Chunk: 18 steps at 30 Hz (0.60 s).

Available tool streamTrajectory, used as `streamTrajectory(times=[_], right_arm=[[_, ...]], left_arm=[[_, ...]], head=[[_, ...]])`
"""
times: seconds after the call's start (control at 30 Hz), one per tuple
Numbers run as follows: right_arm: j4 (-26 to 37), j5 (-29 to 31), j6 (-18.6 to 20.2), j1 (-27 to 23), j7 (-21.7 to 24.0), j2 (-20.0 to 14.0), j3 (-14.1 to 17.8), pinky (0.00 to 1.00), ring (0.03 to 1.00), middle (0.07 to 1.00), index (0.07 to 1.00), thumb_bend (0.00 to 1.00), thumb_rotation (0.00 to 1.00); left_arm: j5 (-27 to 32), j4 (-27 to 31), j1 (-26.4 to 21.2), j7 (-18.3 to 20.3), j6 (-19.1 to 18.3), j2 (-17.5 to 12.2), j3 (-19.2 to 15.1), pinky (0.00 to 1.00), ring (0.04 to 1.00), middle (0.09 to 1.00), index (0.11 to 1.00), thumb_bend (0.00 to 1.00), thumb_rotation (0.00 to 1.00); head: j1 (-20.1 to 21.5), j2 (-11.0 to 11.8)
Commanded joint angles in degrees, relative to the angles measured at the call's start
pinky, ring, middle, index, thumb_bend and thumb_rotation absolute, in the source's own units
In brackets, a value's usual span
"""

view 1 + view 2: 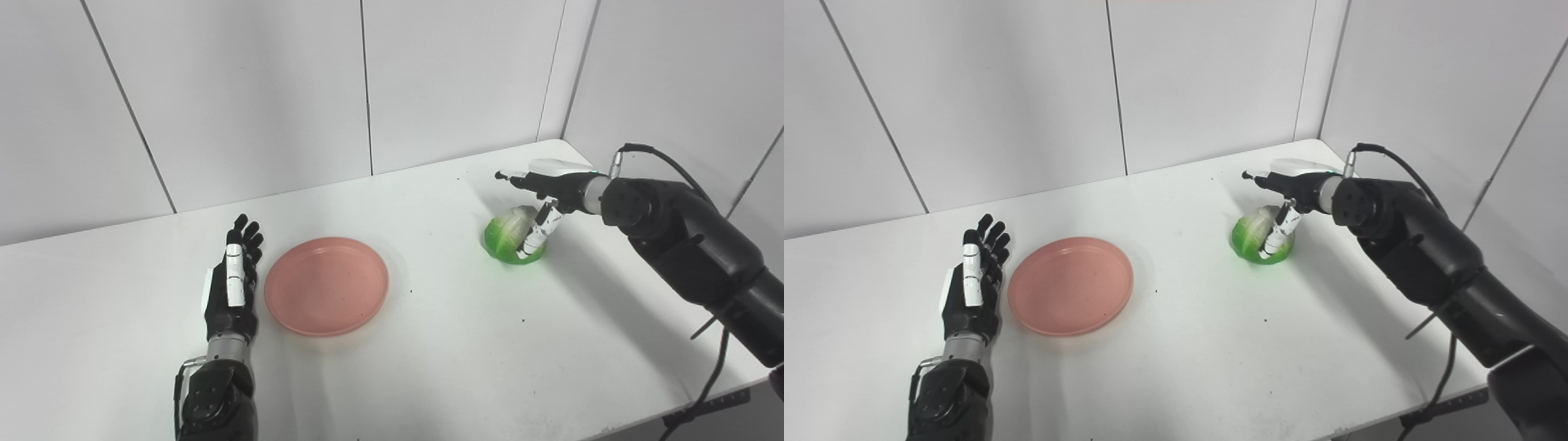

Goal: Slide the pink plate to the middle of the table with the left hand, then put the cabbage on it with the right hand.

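The pink plate (327, 285) lies flat on the white table (429, 343), left of centre. My left hand (233, 278) rests just left of the plate's rim, open, fingers straight and pointing away, holding nothing. The green cabbage (507, 236) sits on the table at the right rear. My right hand (542, 196) is over and beside the cabbage, fingers spread above it and the thumb reaching down its near right side. It is open around the cabbage, which still rests on the table. Both also show in the right eye view: plate (1070, 285), cabbage (1252, 237).
White wall panels close the back and right side of the table. The table's front right edge (704, 398) runs under my right arm, with a black cable hanging beside it.
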<state>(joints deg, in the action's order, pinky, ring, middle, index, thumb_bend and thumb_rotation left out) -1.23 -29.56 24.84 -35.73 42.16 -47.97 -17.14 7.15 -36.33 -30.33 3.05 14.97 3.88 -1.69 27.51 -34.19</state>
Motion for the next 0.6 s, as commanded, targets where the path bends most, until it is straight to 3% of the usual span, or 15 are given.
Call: streamTrajectory(times=[0.0, 0.27, 0.57], right_arm=[[1.51, -0.72, 0.57, -3.46, 0.89, -2.0, 0.54, 0.81, 1.0, 1.0, 1.0, 1.0, 0.09], [1.51, -1.17, 0.12, -4.0, 2.88, -1.76, 0.79, 0.83, 1.0, 1.0, 1.0, 0.98, 0.01], [0.82, -3.1, -2.2, -3.29, 0.34, -1.02, 0.36, 0.83, 1.0, 1.0, 1.0, 1.0, 0.06]], left_arm=[[0.16, 0.9, -0.06, 0.83, 0.28, -0.67, -0.12, 0.99, 0.958, 0.952, 0.941, 0.72, 1.0], [0.27, 0.99, -0.09, 0.75, 0.01, -0.4, -0.24, 1.0, 0.958, 0.952, 0.937, 0.72, 1.0], [0.04, 1.16, -0.02, 0.44, -0.1, -0.38, -0.13, 1.0, 0.961, 0.955, 0.938, 0.72, 1.0]], head=[[-0.02, 0.0], [-0.1, -0.05], [-0.1, -0.36]])
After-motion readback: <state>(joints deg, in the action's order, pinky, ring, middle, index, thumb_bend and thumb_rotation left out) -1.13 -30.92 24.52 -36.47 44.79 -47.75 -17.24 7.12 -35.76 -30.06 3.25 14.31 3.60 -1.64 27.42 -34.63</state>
